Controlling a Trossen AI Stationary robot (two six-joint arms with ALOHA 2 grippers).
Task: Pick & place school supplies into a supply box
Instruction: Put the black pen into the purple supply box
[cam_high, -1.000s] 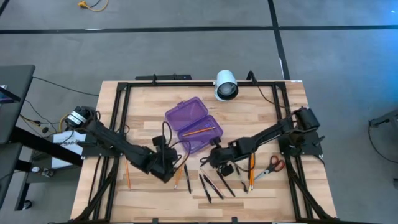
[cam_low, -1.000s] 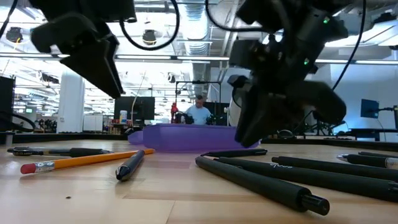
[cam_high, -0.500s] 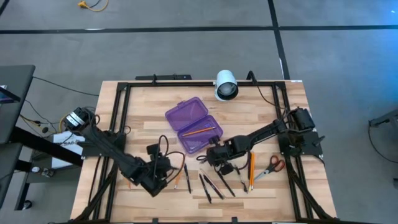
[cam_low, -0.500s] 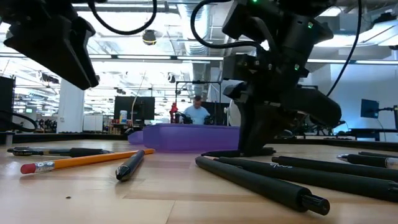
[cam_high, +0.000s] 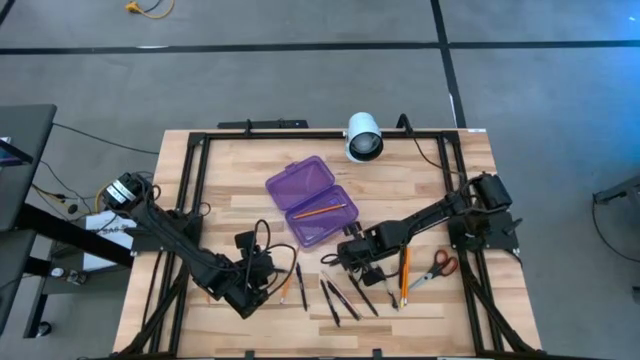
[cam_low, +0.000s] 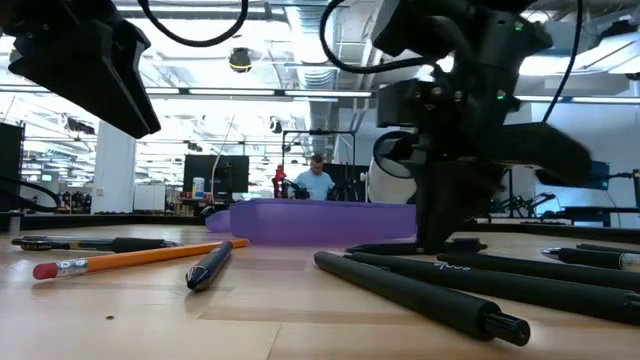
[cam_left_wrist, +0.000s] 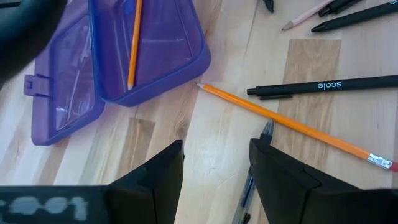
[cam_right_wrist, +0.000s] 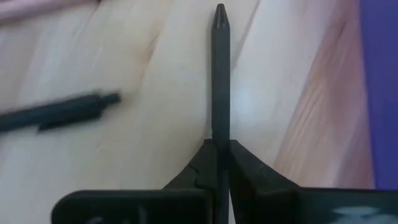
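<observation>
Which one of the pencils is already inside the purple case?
The orange pencil lying in the open purple case's tray. The other pencils are out on the wooden table, such as the one with the sharpened tip just outside the case.

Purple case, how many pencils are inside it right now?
1. One orange pencil lies lengthwise in the half of the open purple case farther from the white camera. The other half shows none, and nothing seems hidden.
</observation>
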